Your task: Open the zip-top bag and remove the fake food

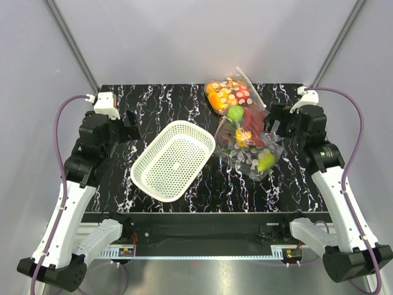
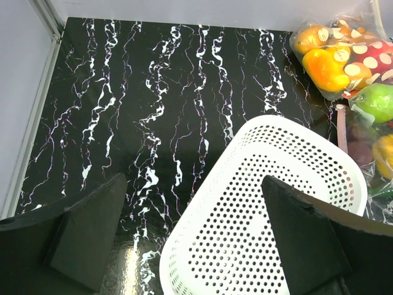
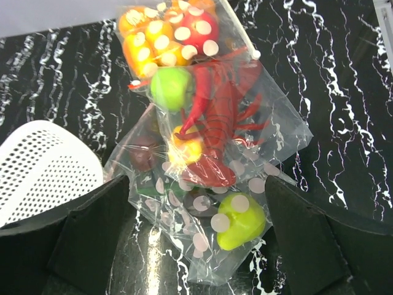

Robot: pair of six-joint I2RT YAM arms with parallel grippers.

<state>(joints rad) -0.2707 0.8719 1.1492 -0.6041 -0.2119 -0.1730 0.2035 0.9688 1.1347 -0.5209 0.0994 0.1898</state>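
Observation:
The clear zip-top bag lies at the right of the table, between two polka-dotted bags. Inside it I see the red lobster and the green apple; the apple also shows in the left wrist view. I cannot make out the chili pepper. A pinkish strip along the bag's edge shows in the left wrist view. My right gripper is open, above the bags' right edge. My left gripper is open and empty, over the table left of the basket.
A white perforated basket sits mid-table, left of the bags. One polka-dotted bag with orange and red fruit lies at the far side. Another with a yellow-green fruit lies nearest, partly under the zip-top bag.

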